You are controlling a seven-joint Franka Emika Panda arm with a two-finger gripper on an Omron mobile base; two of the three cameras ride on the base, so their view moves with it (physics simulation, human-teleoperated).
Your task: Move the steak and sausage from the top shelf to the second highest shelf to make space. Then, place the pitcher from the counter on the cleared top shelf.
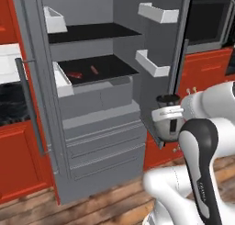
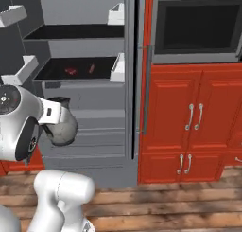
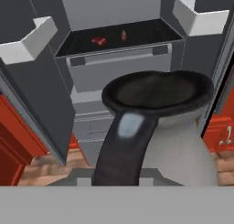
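My gripper (image 1: 168, 113) is shut on the pitcher (image 1: 168, 124), a grey-white jug with a dark rim, held by its handle in front of the open fridge at drawer height. The pitcher (image 2: 62, 127) hangs at the arm's end, and its rim and handle crowd the hand view (image 3: 157, 97). The steak (image 1: 75, 75) and the sausage (image 1: 94, 70) lie side by side on the second highest shelf (image 1: 114, 65), also seen as steak (image 3: 98, 40) and sausage (image 3: 123, 34). The top shelf (image 1: 92, 32) above them is bare. A strip of the counter (image 1: 9, 104) shows at far left.
White door bins (image 1: 158, 13) (image 1: 153, 64) jut from the open fridge door on the right, and another bin (image 1: 54, 18) from the left door. Grey drawers (image 1: 103, 127) sit below the shelves. Red cabinets (image 2: 189, 117) and a built-in oven (image 2: 196, 27) stand to the right.
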